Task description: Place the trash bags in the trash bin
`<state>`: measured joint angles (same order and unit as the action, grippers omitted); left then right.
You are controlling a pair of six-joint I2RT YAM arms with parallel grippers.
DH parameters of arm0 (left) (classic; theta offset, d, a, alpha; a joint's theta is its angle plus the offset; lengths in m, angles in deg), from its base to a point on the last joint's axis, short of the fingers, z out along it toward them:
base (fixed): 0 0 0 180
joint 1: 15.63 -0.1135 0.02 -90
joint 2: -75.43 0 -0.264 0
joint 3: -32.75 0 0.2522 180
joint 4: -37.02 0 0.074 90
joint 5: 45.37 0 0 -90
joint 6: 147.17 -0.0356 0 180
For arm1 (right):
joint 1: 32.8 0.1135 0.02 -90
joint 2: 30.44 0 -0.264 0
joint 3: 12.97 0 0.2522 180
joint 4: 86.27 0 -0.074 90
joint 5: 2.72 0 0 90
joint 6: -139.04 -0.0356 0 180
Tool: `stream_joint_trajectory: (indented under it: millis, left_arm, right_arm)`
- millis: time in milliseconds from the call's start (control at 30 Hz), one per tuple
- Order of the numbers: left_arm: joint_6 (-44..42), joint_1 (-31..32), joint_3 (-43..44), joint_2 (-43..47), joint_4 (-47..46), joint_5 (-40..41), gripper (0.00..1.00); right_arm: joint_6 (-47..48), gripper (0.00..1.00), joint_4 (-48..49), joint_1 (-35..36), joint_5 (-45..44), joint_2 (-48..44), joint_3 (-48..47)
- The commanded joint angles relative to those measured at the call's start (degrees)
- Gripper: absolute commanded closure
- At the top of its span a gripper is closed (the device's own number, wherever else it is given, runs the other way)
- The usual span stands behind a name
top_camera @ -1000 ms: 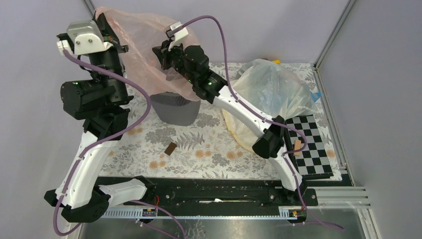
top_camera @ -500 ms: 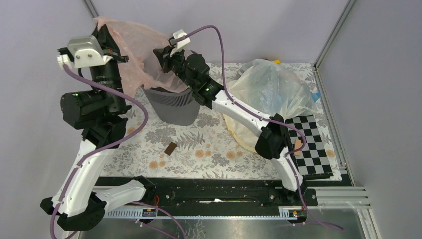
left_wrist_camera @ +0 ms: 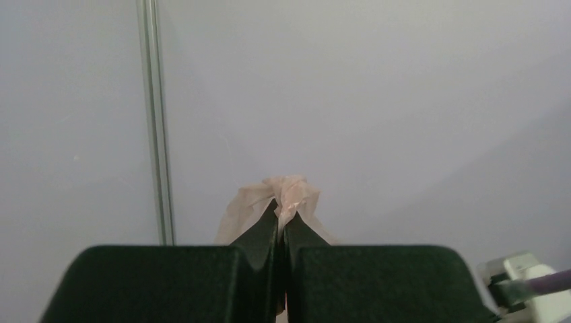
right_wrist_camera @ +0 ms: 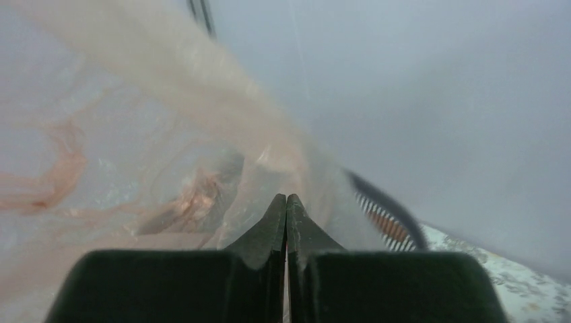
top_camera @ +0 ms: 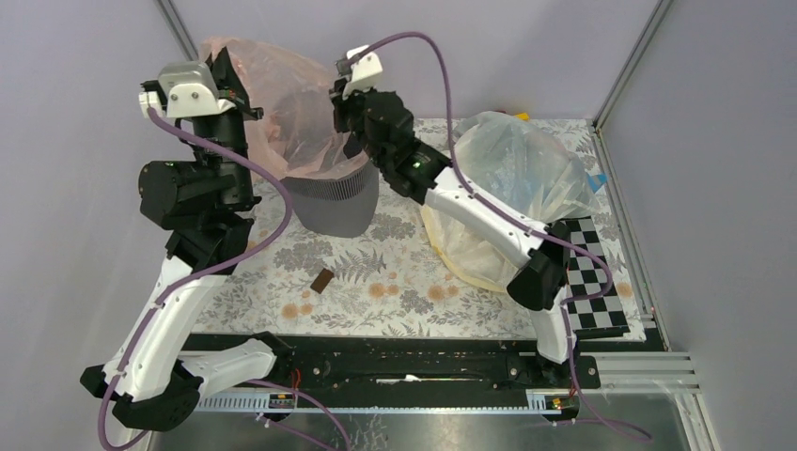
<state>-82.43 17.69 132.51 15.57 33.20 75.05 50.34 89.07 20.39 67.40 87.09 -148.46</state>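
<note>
A pale pink trash bag point(top_camera: 291, 108) hangs stretched between my two grippers above the dark grey mesh trash bin point(top_camera: 329, 202), its lower film draped over the bin's mouth. My left gripper point(top_camera: 228, 73) holds the bag's left top edge. In the left wrist view the left gripper point(left_wrist_camera: 283, 204) is shut on a crumpled tuft of trash bag film point(left_wrist_camera: 291, 190). My right gripper point(top_camera: 344, 106) holds the bag's right edge. In the right wrist view the right gripper point(right_wrist_camera: 286, 198) is shut, with the trash bag point(right_wrist_camera: 155, 101) stretching away from its tips and the trash bin rim point(right_wrist_camera: 385, 217) behind.
A bigger clear bag with a cream band point(top_camera: 512, 174) stands right of the bin. A checkerboard point(top_camera: 594, 282) lies at the right edge and a small brown block point(top_camera: 321, 280) on the floral cloth point(top_camera: 395, 291). Grey walls stand close behind and to the left.
Both grippers have moved right with the pink bag. The bag now hangs spread more squarely over the bin's mouth.
</note>
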Motion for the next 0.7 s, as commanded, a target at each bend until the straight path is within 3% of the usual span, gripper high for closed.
stream_joint_trajectory:
  millis: [0, 100, 133, 200, 233, 267, 500, 667]
  left_arm:
    - [3.55, -0.19, 3.25, 0.15, -0.45, -0.67, 1.00]
    - [4.27, -0.19, 2.66, 0.05, -0.36, -0.62, 1.00]
    - [4.45, -0.19, 2.41, 0.08, -0.58, -0.66, 1.00]
    - [4.69, -0.19, 2.05, 0.21, -0.69, -0.68, 1.00]
    - [4.86, -0.19, 1.98, 0.26, -0.66, -0.69, 1.00]
    - [5.02, -0.19, 1.72, 0.39, -0.74, -0.64, 1.00]
    - [5.78, -0.19, 0.45, 1.20, -0.43, -0.75, 1.00]
    - [5.79, -0.22, -0.14, 1.87, -0.24, -0.60, 1.00]
  right_arm:
    - [2.79, 1.00, -8.42, -0.03, -7.65, -6.57, -7.52]
    - [3.47, 0.99, -14.96, -0.03, -9.70, -8.40, -7.96]
    - [3.49, 0.89, -17.02, -0.03, -9.05, -9.10, -7.94]
    - [2.38, 0.56, -19.75, -0.07, -7.57, -10.79, -6.63]
    - [1.76, 0.44, -20.62, -0.04, -6.80, -11.90, -5.47]
    - [0.97, 0.38, -21.49, -0.14, -6.54, -12.87, -4.25]
    - [-8.73, 0.18, -26.58, -1.63, -0.19, -16.78, 4.44]
    - [-14.42, 0.20, -25.02, -3.12, 3.95, -16.97, 10.17]
